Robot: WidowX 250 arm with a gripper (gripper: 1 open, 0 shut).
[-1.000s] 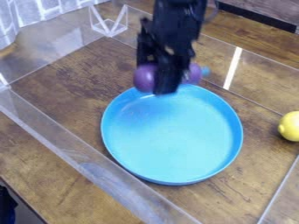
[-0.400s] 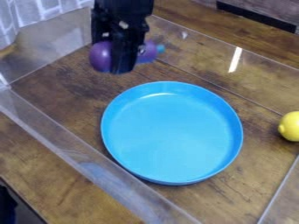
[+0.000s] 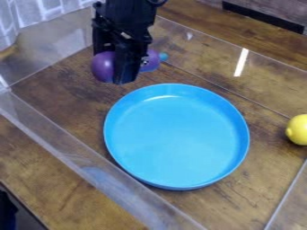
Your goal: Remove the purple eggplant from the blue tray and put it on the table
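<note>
The eggplant (image 3: 109, 66) hangs clamped in the gripper (image 3: 121, 65), above bare table (image 3: 72, 99) just beyond the tray's (image 3: 180, 135) far-left rim, stem poking right. The tray is empty; a lemon (image 3: 296, 129) sits well apart at right. The carry looks almost done: next comes lowering onto the wood, clear of the rim and acrylic wall (image 3: 54, 49), then letting go

Just beyond the blue tray (image 3: 177, 135), gripper (image 3: 124, 61) body covers the purple eggplant (image 3: 109, 66) middle; fingertips too blurred to make out. Lemon (image 3: 297, 129), right of tray, cut off by pic edge
</note>
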